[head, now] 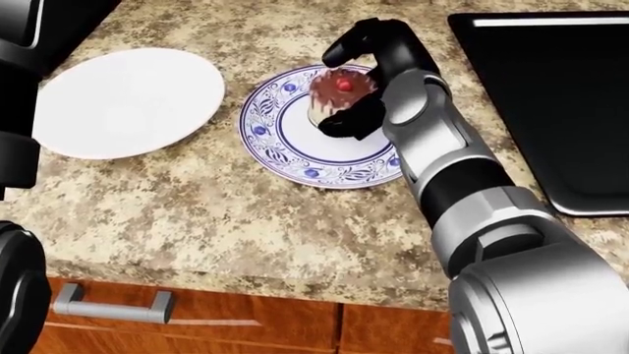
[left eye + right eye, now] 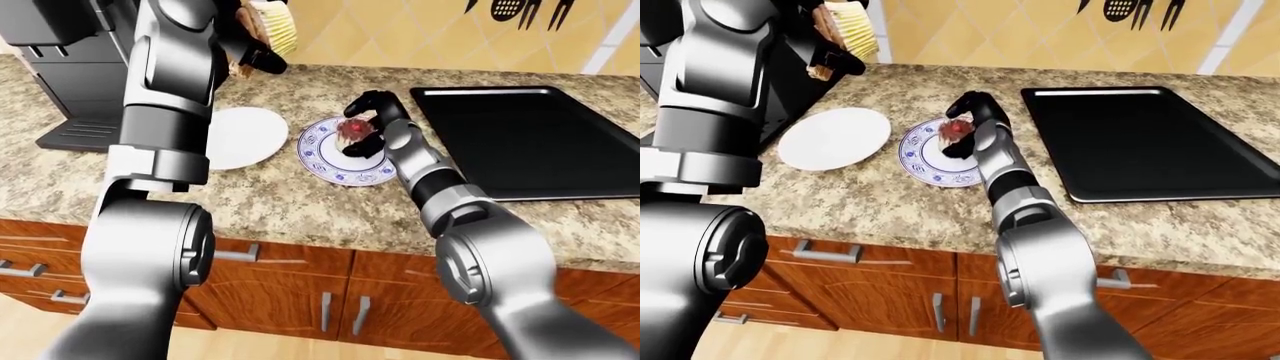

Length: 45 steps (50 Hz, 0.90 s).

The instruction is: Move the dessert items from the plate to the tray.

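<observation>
Head view cuts off the robot's near parts: the right forearm fills the lower right corner, and a dark slab of the left arm runs down the left edge, so neither shoulder shows whole. Below the counter's near edge sit wooden cabinet fronts with a metal handle, only partly in frame. On the speckled granite counter, the blue-patterned plate lies in the middle, its right rim hidden under the right wrist. The chocolate cupcake with a red cherry stands on the far part of that plate, and the right hand is at it: one black finger curls over from the far side, another presses at the near side, so the fingers look clamped around the cake, though its base is hidden and I cannot tell whether it is off the plate. Left of the patterned plate lies a plain white plate, apart from it. To the right, the black tray rests flat, bare. Farther left, the left hand is raised above the counter, fingers closed on a yellow-cased cupcake, its top cropped by the frame. A dark appliance stands at the far left.
</observation>
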Tool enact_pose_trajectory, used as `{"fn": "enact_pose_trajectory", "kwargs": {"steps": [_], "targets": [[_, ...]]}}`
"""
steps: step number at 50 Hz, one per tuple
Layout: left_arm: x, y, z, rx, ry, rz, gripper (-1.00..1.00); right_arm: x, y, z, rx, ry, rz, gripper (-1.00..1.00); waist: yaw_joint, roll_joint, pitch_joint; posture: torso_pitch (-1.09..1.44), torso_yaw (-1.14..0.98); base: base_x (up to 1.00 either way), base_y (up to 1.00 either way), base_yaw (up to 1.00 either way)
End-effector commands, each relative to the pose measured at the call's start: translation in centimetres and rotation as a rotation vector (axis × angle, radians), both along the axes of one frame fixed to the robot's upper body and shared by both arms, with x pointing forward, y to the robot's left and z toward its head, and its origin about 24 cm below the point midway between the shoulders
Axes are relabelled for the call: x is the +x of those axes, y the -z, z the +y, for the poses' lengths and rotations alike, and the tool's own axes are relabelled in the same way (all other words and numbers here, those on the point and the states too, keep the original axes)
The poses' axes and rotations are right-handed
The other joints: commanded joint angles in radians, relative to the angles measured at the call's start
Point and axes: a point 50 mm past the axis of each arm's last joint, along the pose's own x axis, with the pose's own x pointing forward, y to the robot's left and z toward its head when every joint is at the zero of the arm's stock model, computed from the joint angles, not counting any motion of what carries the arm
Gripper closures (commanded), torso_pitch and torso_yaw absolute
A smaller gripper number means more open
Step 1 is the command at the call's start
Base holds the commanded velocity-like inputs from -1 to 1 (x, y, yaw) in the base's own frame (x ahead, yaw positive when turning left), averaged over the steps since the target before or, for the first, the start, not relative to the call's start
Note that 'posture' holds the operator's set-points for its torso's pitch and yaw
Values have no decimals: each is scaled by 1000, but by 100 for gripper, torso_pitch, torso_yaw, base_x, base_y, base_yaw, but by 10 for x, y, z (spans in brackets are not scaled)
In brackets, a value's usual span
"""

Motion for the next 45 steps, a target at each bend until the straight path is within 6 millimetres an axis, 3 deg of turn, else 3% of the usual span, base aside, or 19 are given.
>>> {"fn": "enact_pose_trajectory", "kwargs": {"steps": [1, 4, 10, 27, 34, 37, 45], "targets": [[-10, -27, -2, 4, 8, -107, 100, 3, -31, 5, 5, -24, -109, 45, 1, 2, -37, 0, 0, 0, 0, 0], [-10, -27, -2, 4, 9, -107, 100, 3, -35, 5, 22, -29, -118, 55, 0, 2, -36, 0, 0, 0, 0, 0], [-11, -27, -3, 5, 8, -108, 100, 3, -42, 6, 25, -31, -141, 100, 0, 2, -34, 0, 0, 0, 0, 0], [-7, -26, -3, -6, 5, -105, 100, 0, -127, -6, 306, 17, -259, 100, 0, 0, -26, 0, 0, 0, 0, 0], [-9, -34, -2, -67, 23, -126, 100, -3, -144, -14, 376, 11, -268, 100, 1, -3, -25, 0, 0, 0, 0, 0], [-7, -37, -3, -122, 36, -133, 100, -6, -160, -23, 503, -28, -317, 100, 2, -5, -24, 0, 0, 0, 0, 0], [-4, -40, -1, -182, 35, -142, 100, -8, -166, -39, 517, 6, -367, 100, 3, -6, -23, 0, 0, 0, 0, 0]]}}
